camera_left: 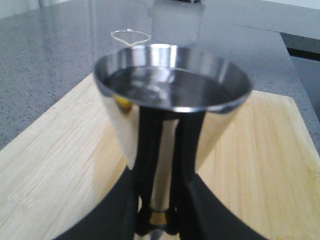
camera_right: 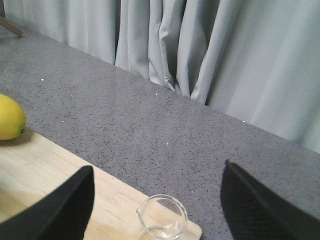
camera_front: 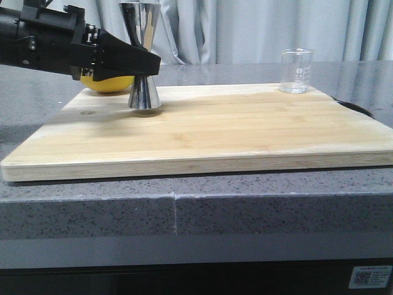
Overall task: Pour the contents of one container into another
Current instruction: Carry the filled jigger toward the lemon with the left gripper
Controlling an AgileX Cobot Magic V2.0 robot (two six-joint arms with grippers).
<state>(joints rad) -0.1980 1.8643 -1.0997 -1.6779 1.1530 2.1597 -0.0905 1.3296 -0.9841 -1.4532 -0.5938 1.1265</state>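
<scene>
On the far-left board, your left fingers (camera_front: 145, 65) clamp the jigger (camera_front: 142, 58); right fingers (camera_right: 157, 200) wide, beaker (camera_front: 296, 70) unlifted, pour pending.

Lemon (camera_front: 107, 84), probably, on bamboo board (camera_front: 202, 135); grey curtain (camera_right: 210, 55).

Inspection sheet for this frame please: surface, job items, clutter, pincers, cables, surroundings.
Surface: bamboo cutting board on a grey speckled counter.
Job's things: steel jigger upright on the board's left part, top cup dark inside; glass beaker upright at the board's far right corner, looks empty.
Clutter: lemon behind the jigger.
Pincers: left pincer closed on the jigger's waist; right pincer open above the beaker, apart from it.
Cables: nothing seen.
Surroundings: grey curtains behind the counter.
</scene>
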